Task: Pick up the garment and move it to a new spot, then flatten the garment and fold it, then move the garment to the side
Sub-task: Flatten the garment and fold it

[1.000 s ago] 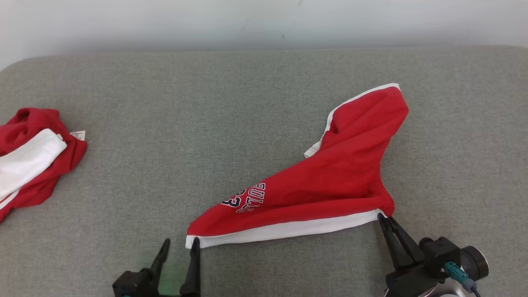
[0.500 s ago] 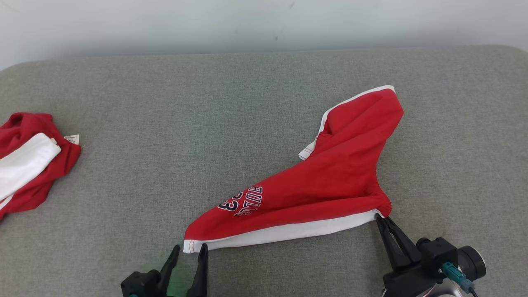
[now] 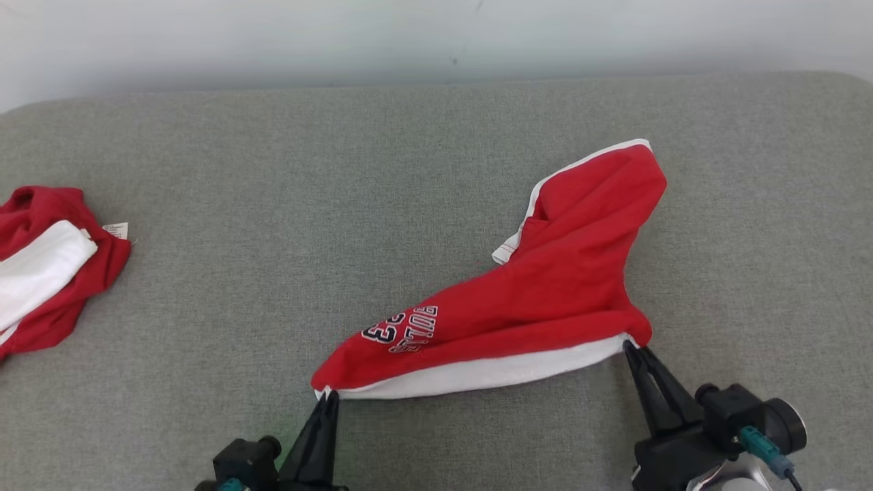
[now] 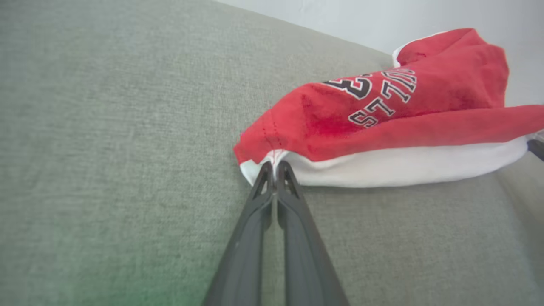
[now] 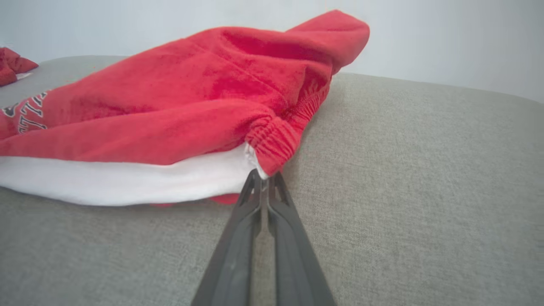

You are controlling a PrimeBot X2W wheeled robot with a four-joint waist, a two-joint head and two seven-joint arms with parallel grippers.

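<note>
Background: pale wall (image 3: 436, 34) running behind the far edge of the counter (image 3: 273, 239), which has a grey woven cover and rounded far corners.

Task item: the garment (image 3: 566, 273), red, lies right of the counter's middle and closer to the near edge than the far one. Its long side runs roughly along the near edge. One end rises in a peak pointing toward the far right corner. It's bunched and creased, not flat.

At the left edge I see a second red-and-white bundle (image 3: 48, 266), crumpled, well apart from the garment.

White band (image 3: 491, 372) runs along the garment's near side from one pincer to the other.

Left pincer (image 3: 328, 397): fingers pressed together, gripping the garment's near-left corner where the white band ends. My left wrist view confirms cloth pinched between the tips.

Right pincer (image 3: 631, 348): closed the same way, gripping the near-right corner just beside a gathered elastic hem (image 5: 272, 142).

Dark-outlined lettering (image 3: 402, 329) sits on the red cloth near the left corner, upside down in my head view.

Small white label (image 3: 114, 230) on the bundle's right side.
</note>
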